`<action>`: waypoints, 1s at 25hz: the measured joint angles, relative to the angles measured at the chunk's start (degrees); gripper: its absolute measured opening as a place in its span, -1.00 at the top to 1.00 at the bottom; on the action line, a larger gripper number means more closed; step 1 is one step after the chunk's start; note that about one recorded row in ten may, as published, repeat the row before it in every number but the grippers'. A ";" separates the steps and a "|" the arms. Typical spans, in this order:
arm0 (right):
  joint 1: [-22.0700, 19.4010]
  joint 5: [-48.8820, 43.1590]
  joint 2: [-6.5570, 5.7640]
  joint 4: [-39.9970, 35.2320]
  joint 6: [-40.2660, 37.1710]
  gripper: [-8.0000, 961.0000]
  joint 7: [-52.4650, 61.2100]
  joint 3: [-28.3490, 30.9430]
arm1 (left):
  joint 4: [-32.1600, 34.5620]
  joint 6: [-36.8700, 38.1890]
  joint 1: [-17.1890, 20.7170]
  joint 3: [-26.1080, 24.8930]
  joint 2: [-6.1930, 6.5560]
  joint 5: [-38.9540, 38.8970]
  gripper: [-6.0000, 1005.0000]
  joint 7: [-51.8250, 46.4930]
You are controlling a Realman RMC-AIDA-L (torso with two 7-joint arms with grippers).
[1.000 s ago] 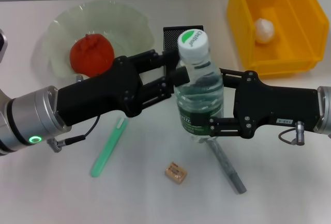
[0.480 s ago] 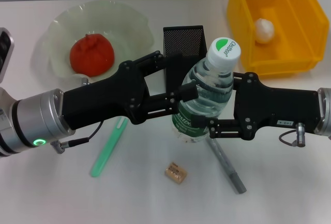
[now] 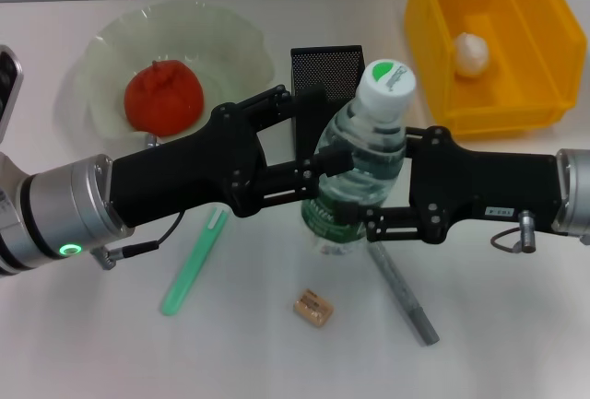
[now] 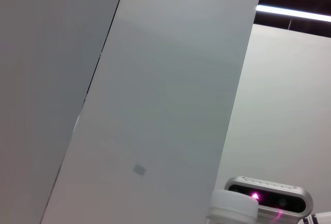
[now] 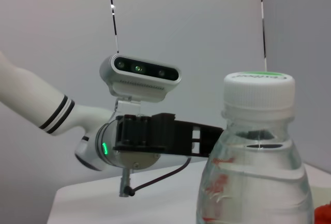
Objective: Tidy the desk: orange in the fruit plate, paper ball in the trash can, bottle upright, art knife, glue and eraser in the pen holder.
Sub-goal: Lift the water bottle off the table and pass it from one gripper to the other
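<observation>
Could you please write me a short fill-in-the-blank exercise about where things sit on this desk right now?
1. The orange lies in the ____.
2. The paper ball lies in the yellow ____.
3. The left gripper and right gripper flank the ____.
4. The eraser lies between the green glue and the grey ____.

Missing words: fruit plate; trash can; bottle; art knife

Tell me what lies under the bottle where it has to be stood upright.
The bottle, tilted, sits between the left pincer and right pincer. The art knife lies on the desk with its far end at the bottle's base. The pen holder stands close behind; the eraser lies clear.
</observation>
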 joint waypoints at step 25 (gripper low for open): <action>0.75 -9.28 -0.05 -10.79 0.85 -0.58 12.45 -3.43 | -0.02 -1.41 -0.38 0.40 0.05 0.50 -0.64 -0.05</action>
